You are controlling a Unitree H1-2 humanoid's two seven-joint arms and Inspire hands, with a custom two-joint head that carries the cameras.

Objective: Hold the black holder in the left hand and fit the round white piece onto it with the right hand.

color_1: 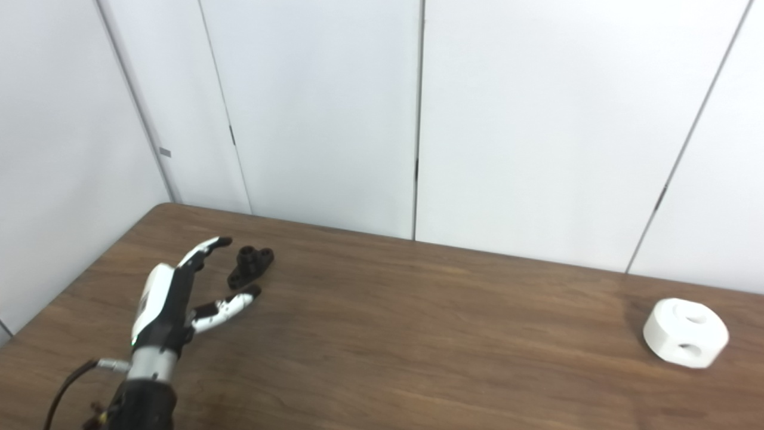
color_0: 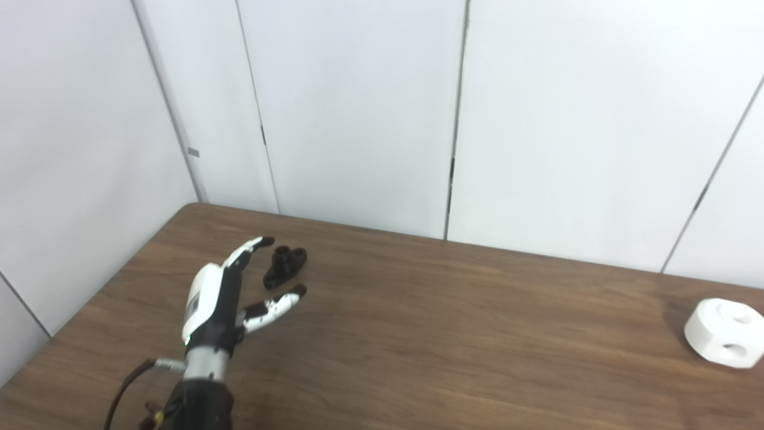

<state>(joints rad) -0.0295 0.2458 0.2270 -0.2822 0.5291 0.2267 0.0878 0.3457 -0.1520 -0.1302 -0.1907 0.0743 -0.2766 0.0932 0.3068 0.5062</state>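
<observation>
The small black holder (color_0: 286, 266) lies on the brown table (color_0: 453, 334) at the far left. My left hand (color_0: 230, 292) is open just in front of it, fingers and thumb spread on either side of it, not touching it. It also shows in the right eye view (color_1: 179, 295), with the black holder (color_1: 251, 265) beyond the fingertips. The round white piece (color_0: 724, 332) with holes in it sits on the table at the far right; it also shows in the right eye view (color_1: 686, 332). My right hand is not in view.
White wall panels (color_0: 358, 107) stand close behind the table's far edge and along its left side. A black cable (color_0: 128, 388) runs from my left wrist at the bottom left.
</observation>
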